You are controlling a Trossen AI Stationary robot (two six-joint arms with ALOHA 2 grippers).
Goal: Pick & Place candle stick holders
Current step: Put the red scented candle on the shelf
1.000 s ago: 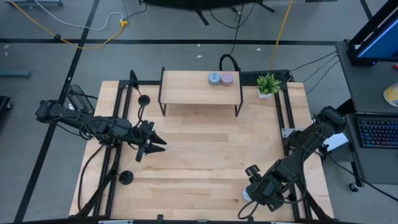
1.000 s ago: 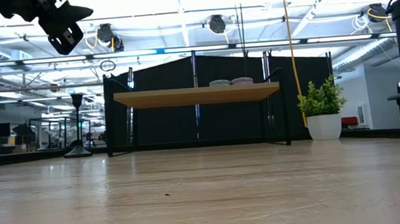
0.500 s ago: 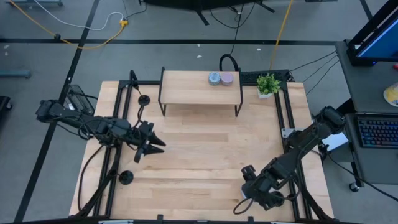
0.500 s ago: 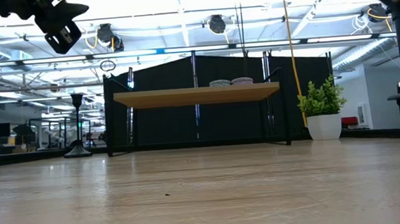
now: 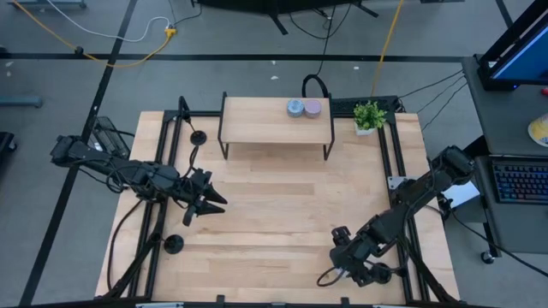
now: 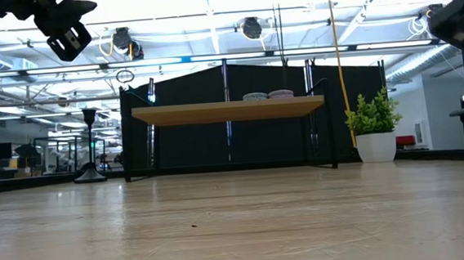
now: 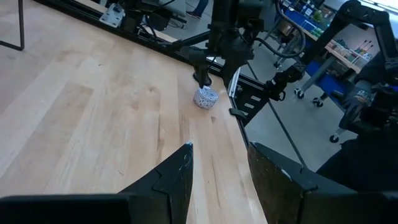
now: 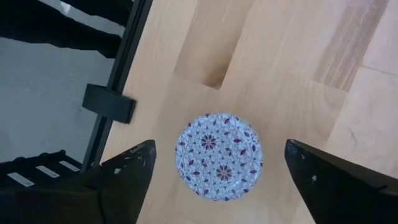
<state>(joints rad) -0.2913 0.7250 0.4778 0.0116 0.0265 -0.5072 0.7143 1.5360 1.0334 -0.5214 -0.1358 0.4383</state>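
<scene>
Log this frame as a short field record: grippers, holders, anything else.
left gripper: open, empty, above the table's left-middle
right gripper: open, straddling white floral-patterned round puck at front right, not gripping
black disc-based candle stick holders: two seen on left side, other nearer front; untouched
wooden shelf: grey and lavender pucks on top
potted plant: back right corner

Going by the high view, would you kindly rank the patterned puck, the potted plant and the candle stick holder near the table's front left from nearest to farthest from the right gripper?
Measured from the right gripper:
1. Patterned puck, directly beneath its open fingers at the front right.
2. Potted plant, at the far right corner beside the shelf.
3. Candle stick holder, across the table near the front left edge.
</scene>
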